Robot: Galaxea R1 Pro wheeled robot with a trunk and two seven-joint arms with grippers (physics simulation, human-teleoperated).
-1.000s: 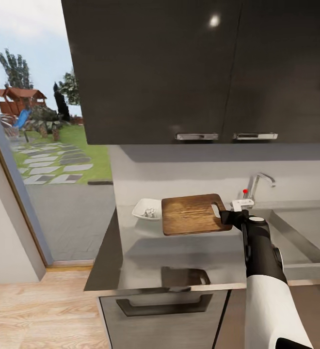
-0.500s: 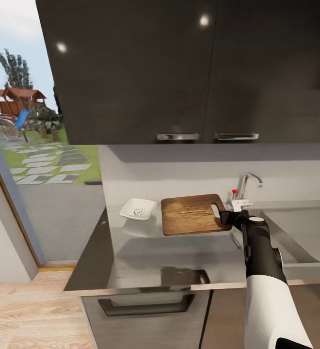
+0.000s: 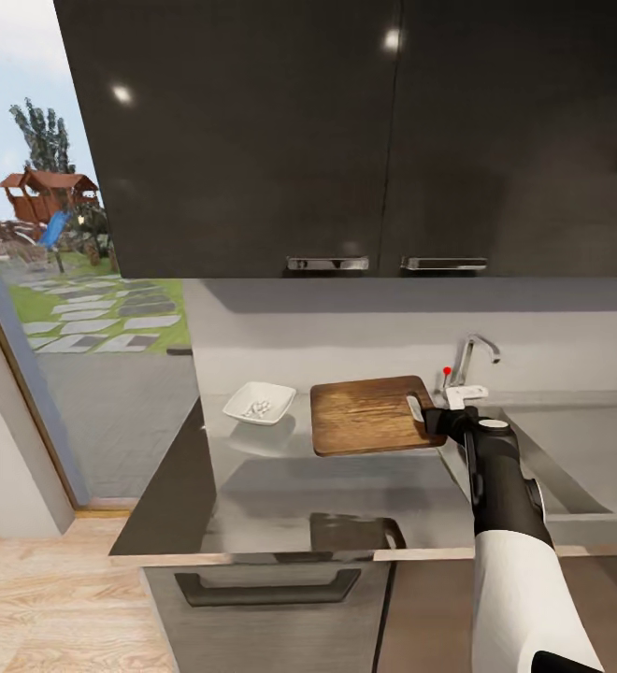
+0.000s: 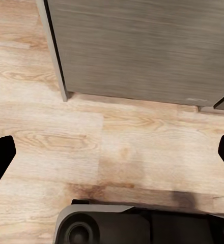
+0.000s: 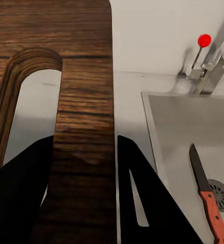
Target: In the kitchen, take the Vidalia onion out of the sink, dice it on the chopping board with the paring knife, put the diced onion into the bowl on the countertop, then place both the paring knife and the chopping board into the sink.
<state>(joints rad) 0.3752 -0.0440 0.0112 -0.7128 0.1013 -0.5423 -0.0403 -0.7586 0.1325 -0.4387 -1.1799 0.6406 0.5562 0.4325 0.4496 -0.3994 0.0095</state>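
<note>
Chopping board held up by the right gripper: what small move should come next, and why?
Probably carry the chopping board rightward over the sink and lower it in. The right gripper clamps its handle end, lifted off the countertop; the diced onion sits in the bowl, and the paring knife already lies in the basin.

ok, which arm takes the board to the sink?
Right. Its claw already grips the chopping board by the handle end, beside the sink. The left claw hangs open over the floor.
</note>
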